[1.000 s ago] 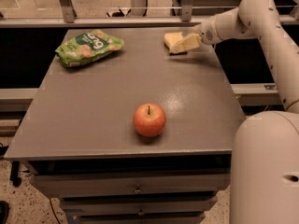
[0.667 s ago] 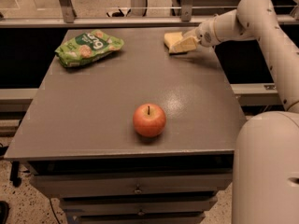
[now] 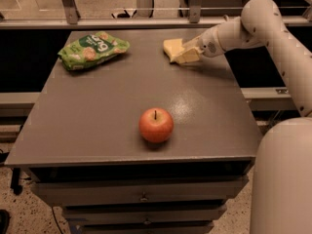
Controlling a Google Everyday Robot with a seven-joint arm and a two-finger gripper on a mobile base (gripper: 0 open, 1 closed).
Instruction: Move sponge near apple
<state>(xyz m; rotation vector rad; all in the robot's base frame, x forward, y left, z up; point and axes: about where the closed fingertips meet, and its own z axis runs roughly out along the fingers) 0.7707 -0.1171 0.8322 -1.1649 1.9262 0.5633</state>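
Observation:
The pale yellow sponge (image 3: 171, 48) is at the back right of the grey table (image 3: 97, 111), low over or on its top. My gripper (image 3: 183, 54) reaches in from the right and is shut on the sponge's right side. Its pale fingers blend with the pad. The red-orange apple (image 3: 156, 125) stands upright near the table's front middle, well apart from the sponge and the gripper.
A green snack bag (image 3: 92, 49) lies at the back left of the table. A metal rail (image 3: 146, 22) runs behind the table. My white arm (image 3: 273, 28) and base (image 3: 282, 179) fill the right side. Drawers (image 3: 141, 196) sit below the tabletop.
The gripper and the sponge have shifted together a little to the left and toward the front. The apple and the bag have not moved.

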